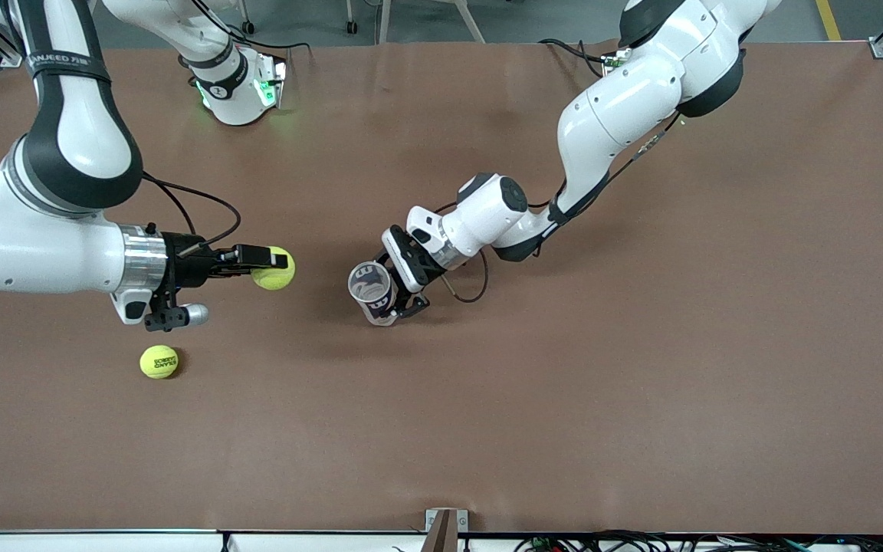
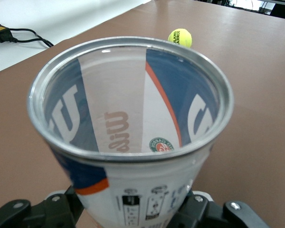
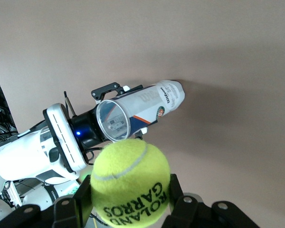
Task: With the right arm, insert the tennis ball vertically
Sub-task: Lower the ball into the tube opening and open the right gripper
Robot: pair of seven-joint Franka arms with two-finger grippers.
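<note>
Between your right gripper's (image 1: pixel 277 267) fingers sits a clamped tennis ball (image 1: pixel 274 270); your left gripper (image 1: pixel 394 295), jaws around the can (image 1: pixel 372 292), grip uncertain.

Front view: high, facing both arm bases at frame top, whole table (image 1: pixel 641 383) seen. Left wrist view: close, looking into the can (image 2: pixel 133 109) mouth. Right wrist view: close over a held ball (image 3: pixel 130 183), sharing that can (image 3: pixel 142 111).
</note>
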